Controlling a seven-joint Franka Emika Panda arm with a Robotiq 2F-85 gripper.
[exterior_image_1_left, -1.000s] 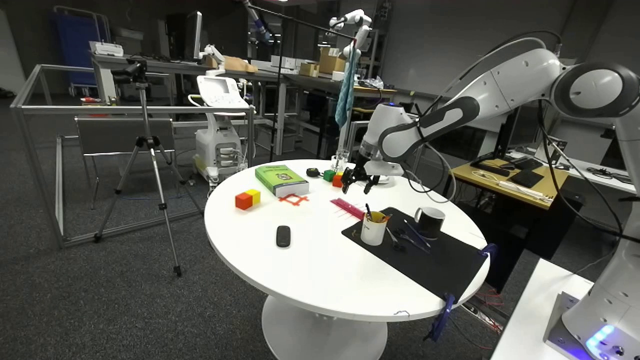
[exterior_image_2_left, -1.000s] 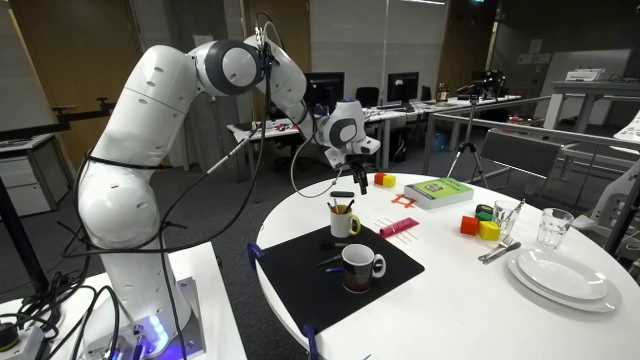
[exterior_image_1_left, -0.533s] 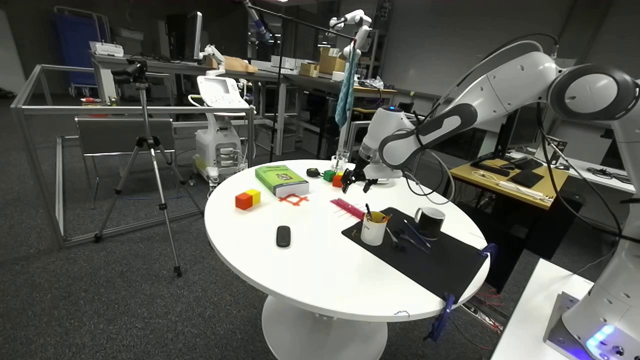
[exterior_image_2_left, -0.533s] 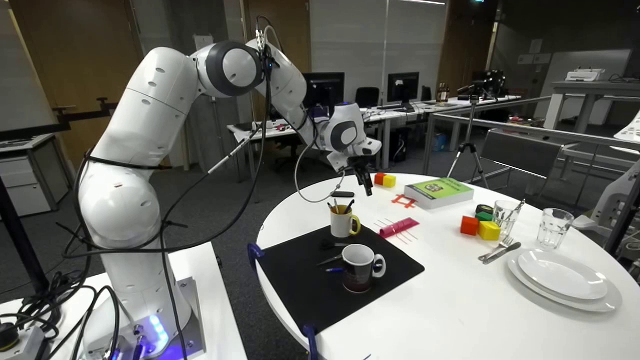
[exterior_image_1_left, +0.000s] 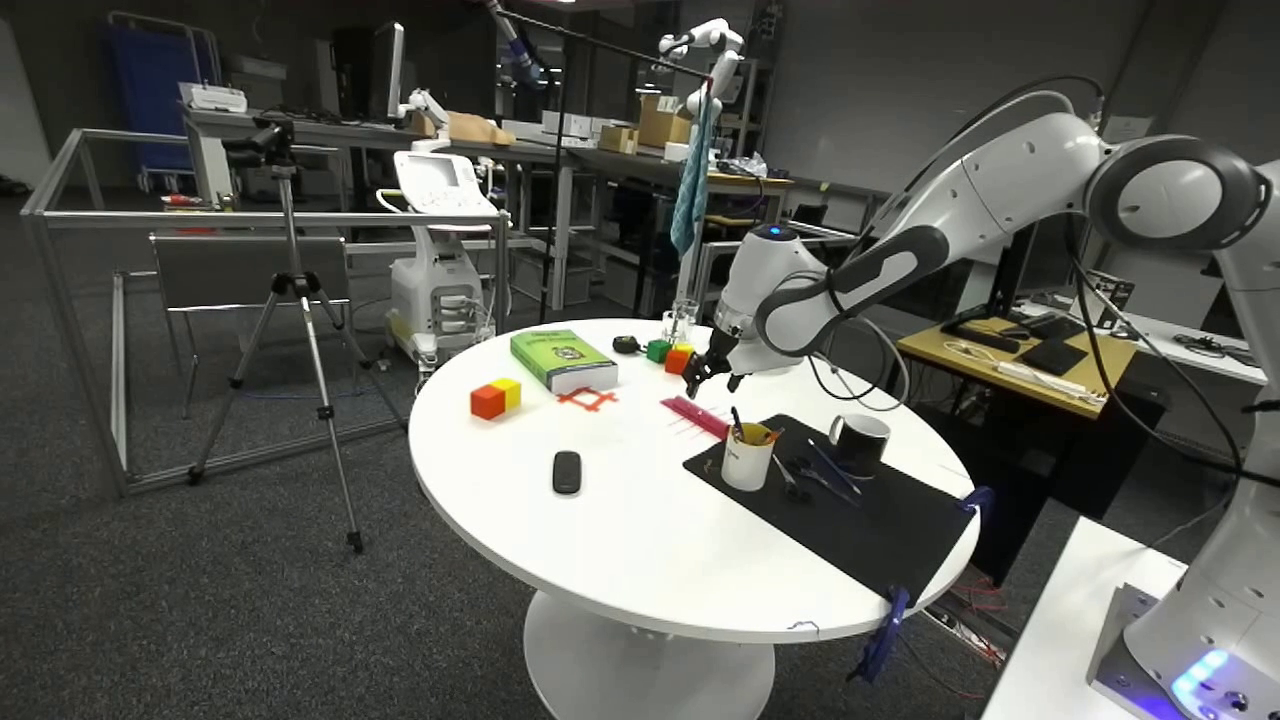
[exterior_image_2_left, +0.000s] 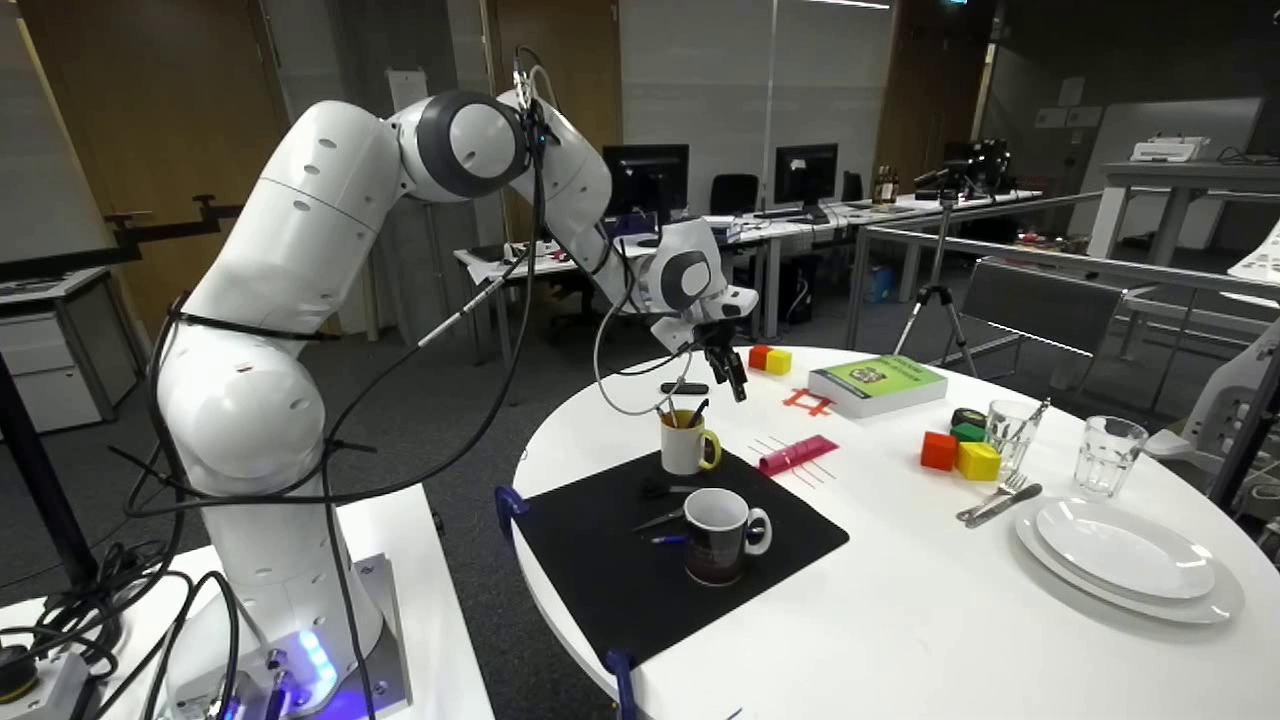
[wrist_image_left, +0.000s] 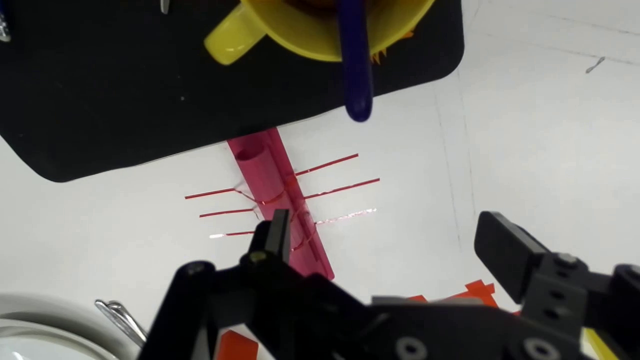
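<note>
In an exterior view, arm arches high from the left, sloping down over the table. Gripper points down near the pink tube, released, fingers spread wide.

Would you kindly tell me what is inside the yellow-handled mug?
The yellow-handled mug holds several pen-like items, their upper ends rising above the rim. The mug's wall hides their lower ends; its bottom cannot be seen.

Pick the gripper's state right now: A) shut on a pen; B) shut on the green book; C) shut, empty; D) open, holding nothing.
D: in the wrist view the gripper's fingers stand wide apart, with white table showing between them.
</note>
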